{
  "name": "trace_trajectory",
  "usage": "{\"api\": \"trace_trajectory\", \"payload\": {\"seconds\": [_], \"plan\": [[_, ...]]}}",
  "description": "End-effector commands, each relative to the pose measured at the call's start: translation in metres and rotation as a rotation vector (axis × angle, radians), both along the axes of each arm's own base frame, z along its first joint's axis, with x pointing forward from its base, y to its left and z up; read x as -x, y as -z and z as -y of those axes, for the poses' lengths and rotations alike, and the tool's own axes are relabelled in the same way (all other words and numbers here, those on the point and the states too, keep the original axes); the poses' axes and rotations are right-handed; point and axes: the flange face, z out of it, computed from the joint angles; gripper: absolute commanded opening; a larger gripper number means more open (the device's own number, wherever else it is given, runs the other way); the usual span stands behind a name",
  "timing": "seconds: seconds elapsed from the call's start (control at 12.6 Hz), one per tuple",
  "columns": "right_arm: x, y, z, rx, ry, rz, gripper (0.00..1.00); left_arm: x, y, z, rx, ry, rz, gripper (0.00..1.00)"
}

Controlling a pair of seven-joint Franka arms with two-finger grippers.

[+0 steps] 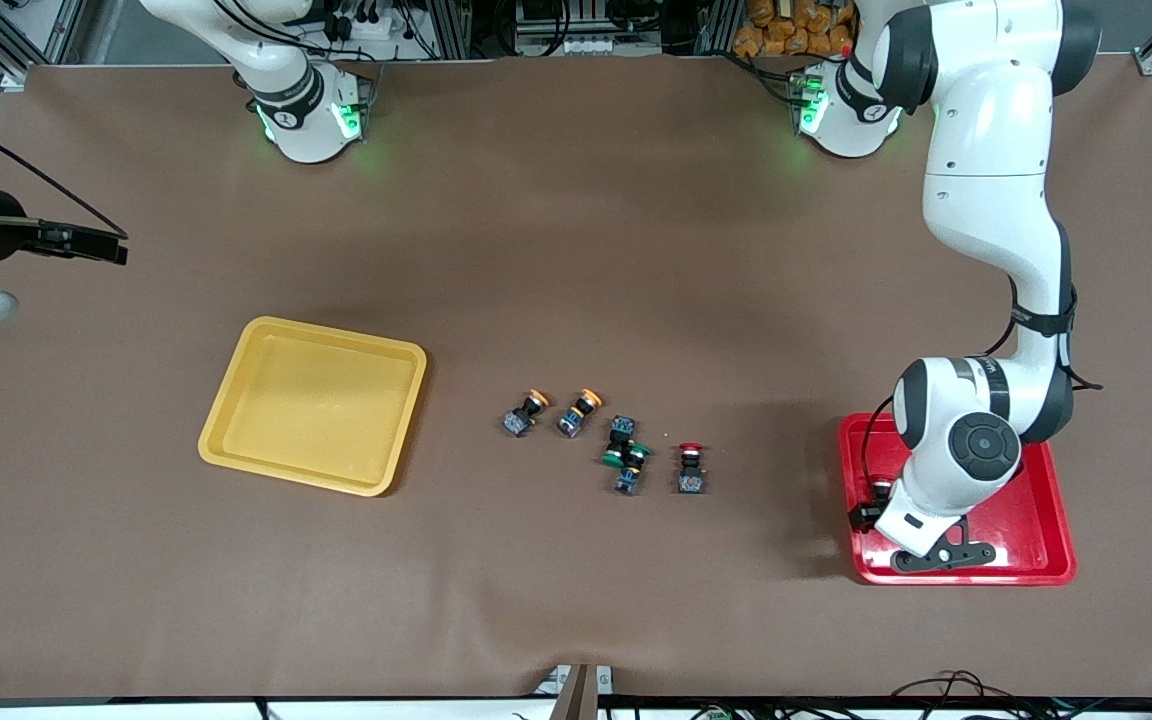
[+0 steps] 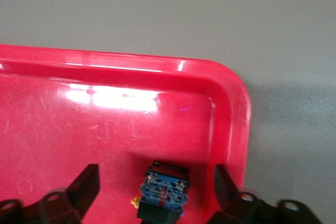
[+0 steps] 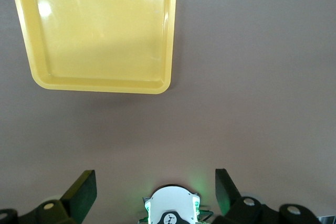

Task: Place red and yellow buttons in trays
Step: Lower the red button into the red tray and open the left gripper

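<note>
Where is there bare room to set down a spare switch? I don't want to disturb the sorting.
The yellow tray is bare inside, and open table lies between it and the arm bases. It is crowded between the trays, where orange-capped buttons, green-capped switches and a red-capped button cluster. The left gripper, open, hovers over a button in the red tray.

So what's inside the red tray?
One button lies in the red tray between the left tool's open fingers, its cap hidden. From the front, the arm covers much of the tray, so more could hide there.
</note>
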Motion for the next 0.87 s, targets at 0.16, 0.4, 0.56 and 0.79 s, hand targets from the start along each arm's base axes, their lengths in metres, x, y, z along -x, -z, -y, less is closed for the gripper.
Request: {"api": "trace_trajectory", "payload": {"seconds": [0.16,0.4,0.56,0.79], "plan": [[-0.003,0.0,-0.002,-0.01,0.008,-0.009,1.0,-0.003,-0.017,0.007,0.014,0.008,0.023,1.0],[-0.016,-0.002,-0.022,0.013,-0.036,-0.001,1.0,-0.004,-0.03,0.019,0.031,0.008,0.045,1.0],[-0.027,0.007,-0.036,0.024,-0.062,-0.027,1.0,-0.003,-0.039,0.032,0.047,-0.024,0.062,1.0],[-0.041,0.032,-0.054,0.021,-0.092,-0.064,1.0,0.0,-0.055,0.085,0.088,-0.11,0.104,1.0]]}}
